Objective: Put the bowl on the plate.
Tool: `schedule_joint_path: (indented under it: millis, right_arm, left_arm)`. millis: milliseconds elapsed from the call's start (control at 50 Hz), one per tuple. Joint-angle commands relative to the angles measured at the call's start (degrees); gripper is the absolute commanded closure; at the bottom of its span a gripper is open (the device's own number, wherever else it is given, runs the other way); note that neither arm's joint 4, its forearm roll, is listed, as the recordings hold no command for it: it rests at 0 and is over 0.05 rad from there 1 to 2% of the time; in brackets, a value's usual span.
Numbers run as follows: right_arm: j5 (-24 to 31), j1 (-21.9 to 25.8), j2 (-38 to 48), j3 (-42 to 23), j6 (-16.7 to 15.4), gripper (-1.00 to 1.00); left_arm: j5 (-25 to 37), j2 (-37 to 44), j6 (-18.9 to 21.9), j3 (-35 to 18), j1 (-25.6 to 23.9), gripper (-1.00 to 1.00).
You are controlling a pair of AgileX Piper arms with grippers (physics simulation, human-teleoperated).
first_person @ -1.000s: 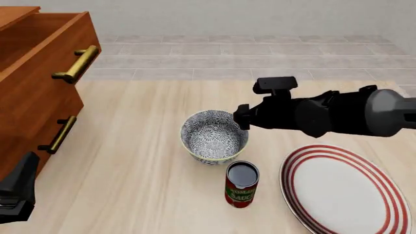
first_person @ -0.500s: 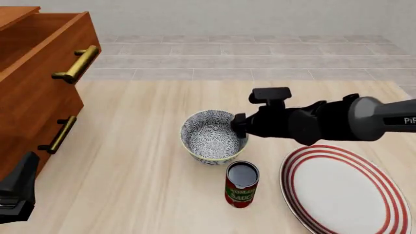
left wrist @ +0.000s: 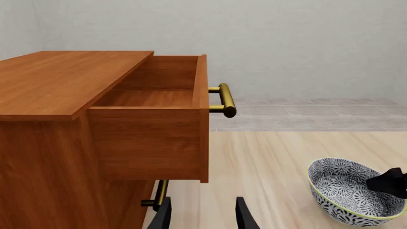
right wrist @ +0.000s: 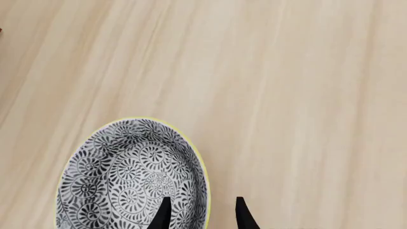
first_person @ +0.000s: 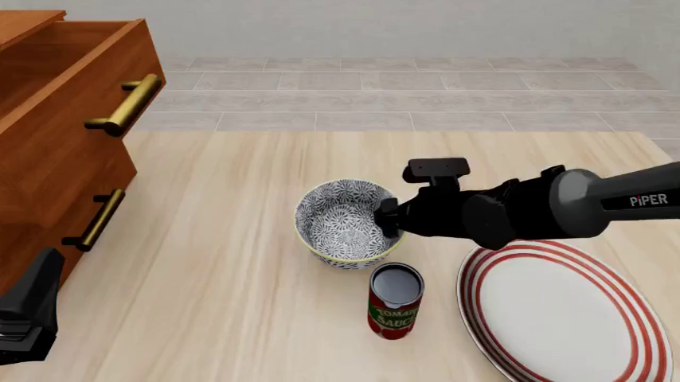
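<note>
The bowl (first_person: 342, 223), dark grey-and-white floral with a pale yellowish rim, stands upright on the table's middle. My right gripper (first_person: 387, 219) is down at its right rim and open. In the right wrist view one of the fingers (right wrist: 164, 213) is inside the bowl (right wrist: 127, 176) and the other outside, so my right gripper (right wrist: 202, 215) straddles the rim. The white plate (first_person: 552, 314) with red rings lies bare to the bowl's right, nearer the front edge. My left gripper (first_person: 27, 314) rests open at the front left, far from both, holding nothing (left wrist: 203, 217).
A red tomato sauce can (first_person: 396, 301) stands just in front of the bowl, between it and the plate's left edge. A wooden dresser (first_person: 53, 143) with its top drawer (left wrist: 152, 124) pulled open fills the left side. The bowl (left wrist: 353, 195) shows in the left wrist view too.
My right arm has dropped lower and slid left, bringing its fingers from above the bowl's right side down around the rim. Bowl, can, plate and left arm have stayed put.
</note>
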Motion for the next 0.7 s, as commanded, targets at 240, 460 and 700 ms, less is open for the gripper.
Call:
schedule_joint_path:
  millis: [240,460,700]
  right_arm:
    - [-3.09,0.41,2.89,1.28,1.65,-1.00]
    - [-3.89,1.02,2.27,2.61,1.74,1.00]
    - [-2.93,1.01,1.63,1.73,0.91,1.00]
  left_arm:
    - [0.00,0.00,0.00,0.00,0.00,-1.00]
    - [0.00,0.00,0.00,0.00,0.00,-1.00]
    - [0.00,0.00,0.00,0.00,0.00,-1.00]
